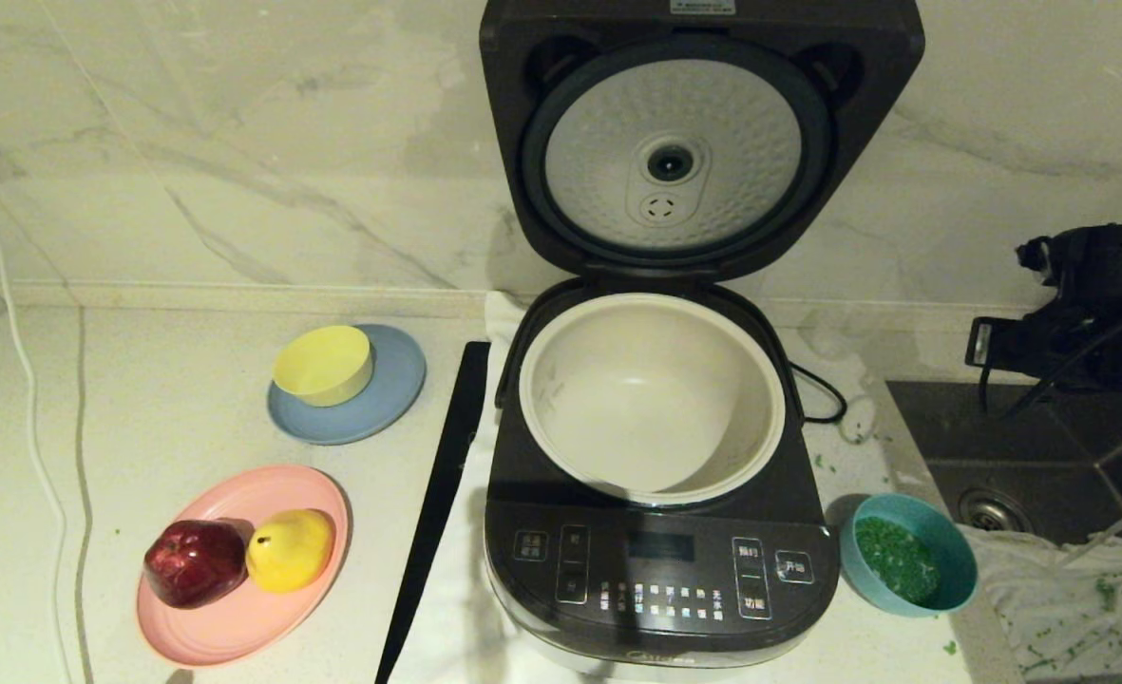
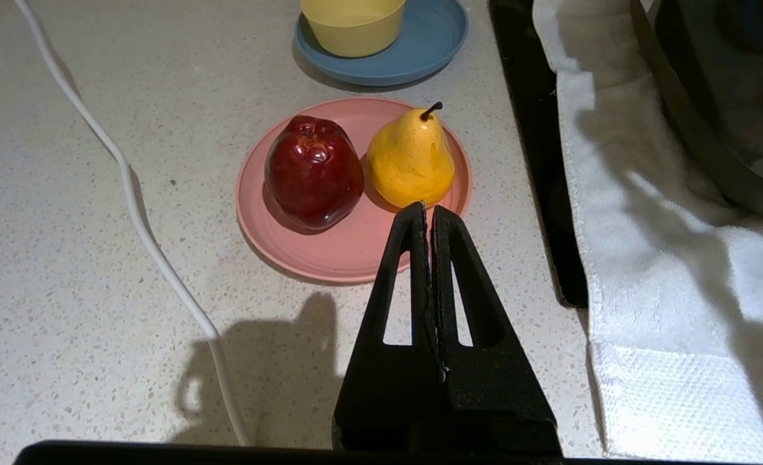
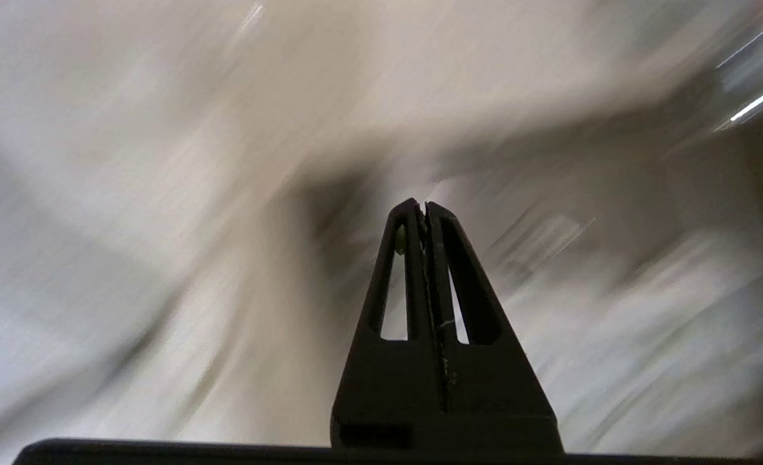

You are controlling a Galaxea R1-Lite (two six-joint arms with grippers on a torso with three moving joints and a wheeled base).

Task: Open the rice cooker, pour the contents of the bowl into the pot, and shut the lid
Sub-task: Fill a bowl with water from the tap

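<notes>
Left gripper: fingers pressed together, empty, parked low over the worktop. Right gripper: fingers closed, empty, arm raised at the right.

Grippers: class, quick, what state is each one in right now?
Left gripper: shut, holding nothing.
Right gripper: shut, holding nothing.

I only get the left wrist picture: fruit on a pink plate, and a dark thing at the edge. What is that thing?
Observer: A rice cooker, its lid standing open.
Operator: Anything inside?
Observer: The cream pot looks empty.
Operator: Then what goes in?
Observer: Chopped green bits sit in a teal bowl on the cooker's other side, away from the fruit.
Operator: Is the other arm holding that bowl?
Observer: No. The right gripper is shut on nothing; its own camera shows only blur.
</notes>
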